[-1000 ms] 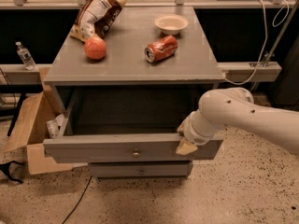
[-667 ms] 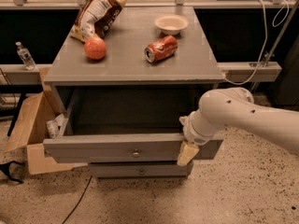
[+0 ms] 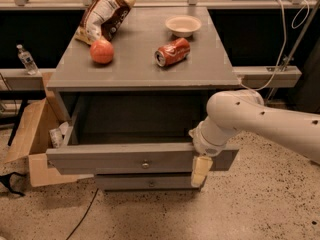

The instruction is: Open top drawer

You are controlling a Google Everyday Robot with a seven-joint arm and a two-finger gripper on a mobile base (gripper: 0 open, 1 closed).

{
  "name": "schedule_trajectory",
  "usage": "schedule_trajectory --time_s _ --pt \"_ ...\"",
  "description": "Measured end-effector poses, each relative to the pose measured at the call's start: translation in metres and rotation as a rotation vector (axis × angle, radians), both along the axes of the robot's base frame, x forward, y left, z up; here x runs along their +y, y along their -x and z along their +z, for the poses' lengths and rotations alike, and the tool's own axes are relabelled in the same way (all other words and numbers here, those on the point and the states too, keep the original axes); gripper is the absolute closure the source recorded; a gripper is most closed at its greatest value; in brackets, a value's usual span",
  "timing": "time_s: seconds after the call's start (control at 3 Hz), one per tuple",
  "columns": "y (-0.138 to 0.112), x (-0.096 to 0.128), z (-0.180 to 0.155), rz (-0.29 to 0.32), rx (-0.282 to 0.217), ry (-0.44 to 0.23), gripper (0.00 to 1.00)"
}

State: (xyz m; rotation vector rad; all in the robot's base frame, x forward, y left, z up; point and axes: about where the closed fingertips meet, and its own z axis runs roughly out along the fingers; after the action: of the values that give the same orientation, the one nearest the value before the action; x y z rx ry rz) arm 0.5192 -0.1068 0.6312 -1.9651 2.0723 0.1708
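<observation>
Top drawer (image 3: 100, 160) standing well out under the table (image 3: 140, 71), gripper (image 3: 200, 170) hanging down over the right end of its front, wide open, brass knob (image 3: 145, 164) at centre

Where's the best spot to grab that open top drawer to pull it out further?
Probably the small round knob at the centre of the front of the top drawer, approached straight from the front: it juts out and sits mid-width, so the pull should stay even. The gripper hangs in front of the drawer's right end, away from the knob.
</observation>
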Motion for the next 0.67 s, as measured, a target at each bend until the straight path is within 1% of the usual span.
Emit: schedule_trajectory --time_s 0.33,0.67 --pt "0.018 -0.003 -0.001 0.013 0.064 0.041 0.27" --pt "0.041 -0.010 0.001 0.008 0.107 0.084 0.49"
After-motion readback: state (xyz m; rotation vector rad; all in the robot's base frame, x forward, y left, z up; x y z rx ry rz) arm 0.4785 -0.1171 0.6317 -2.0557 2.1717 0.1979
